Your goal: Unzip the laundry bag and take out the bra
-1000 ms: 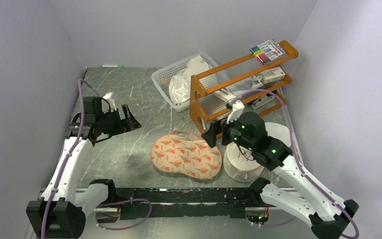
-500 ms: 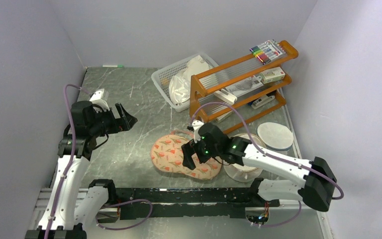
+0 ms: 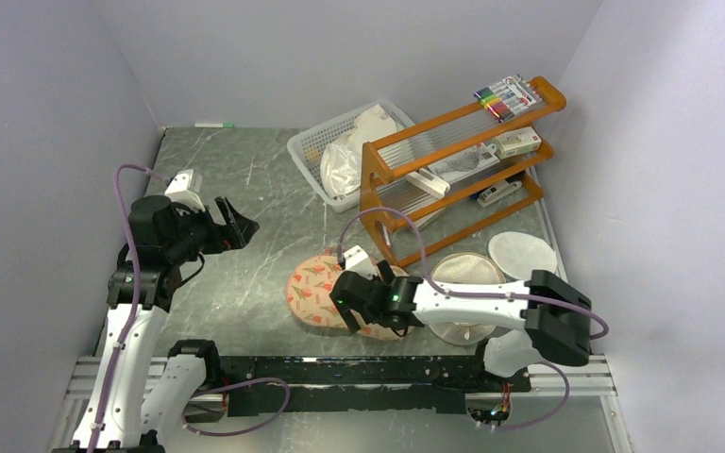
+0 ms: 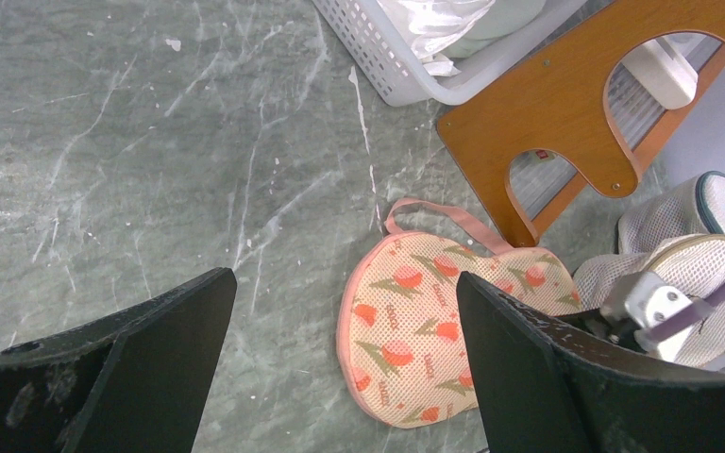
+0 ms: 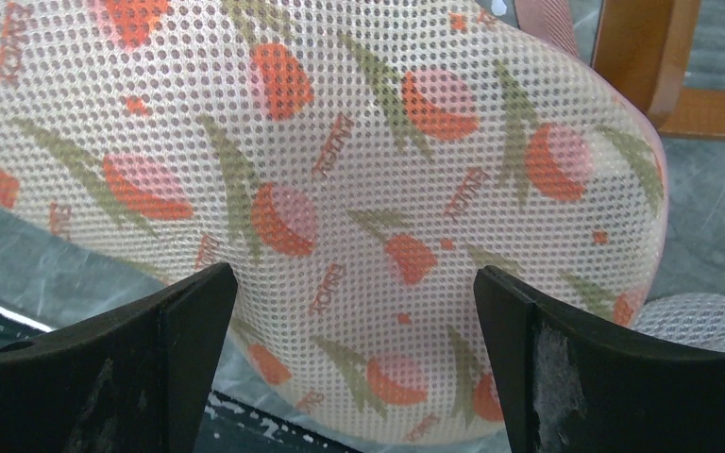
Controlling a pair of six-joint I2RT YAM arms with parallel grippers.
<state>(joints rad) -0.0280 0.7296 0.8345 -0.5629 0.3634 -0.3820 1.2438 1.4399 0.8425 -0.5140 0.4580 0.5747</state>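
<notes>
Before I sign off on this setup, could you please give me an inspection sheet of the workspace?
Surface: grey marbled table, white scuffs.
Job's things: laundry bag lies flat, looks closed, beside the wooden rack; bra: nothing seen.
Clutter: white basket holding plastic bags, wooden rack, two mesh drums.
Grippers: left gripper open above bare table; right gripper open, low over the laundry bag.
Cables: purple cable along each arm.
Surroundings: plain lilac walls.
</notes>
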